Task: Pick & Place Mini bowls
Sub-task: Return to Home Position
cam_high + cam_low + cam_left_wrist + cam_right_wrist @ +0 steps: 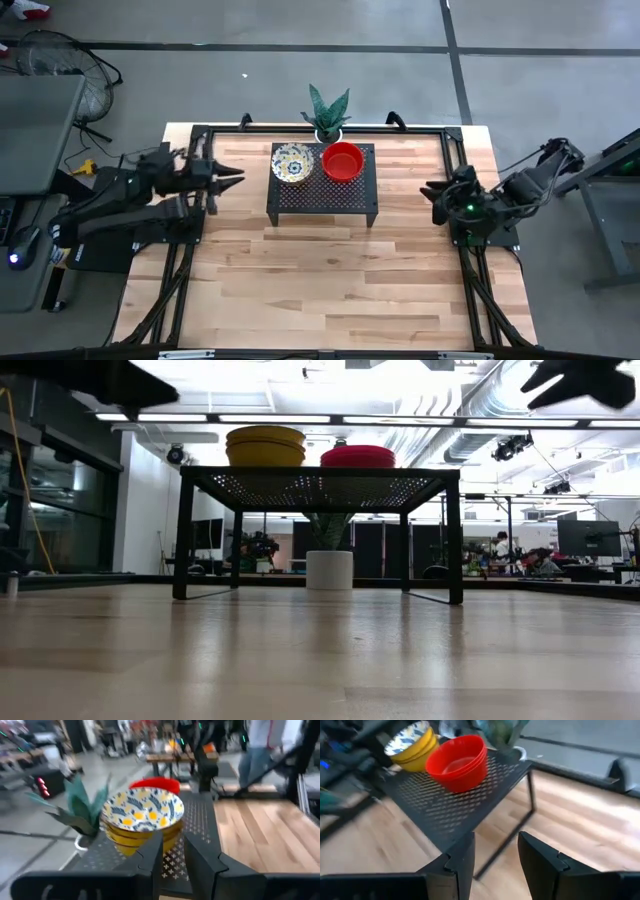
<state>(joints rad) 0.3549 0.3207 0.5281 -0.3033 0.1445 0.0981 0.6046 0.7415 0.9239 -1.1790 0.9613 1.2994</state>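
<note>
A stack of cream-yellow patterned mini bowls [292,162] and a stack of red mini bowls [343,161] stand side by side on the far part of a black perforated metal stand [322,190]. Each stack rests on its bottom bowl's base. My left gripper [238,178] hovers left of the stand, pointing level at the yellow stack [142,817], open and empty. My right gripper [428,192] hangs right of the stand, tipped down toward the red stack [457,762], open and empty.
A plant in a white pot [328,110] stands on the table just behind the stand, close to both stacks. Bare wooden tabletop [320,280] stretches in front of the stand. Black frame rails [170,270] run along the table's sides.
</note>
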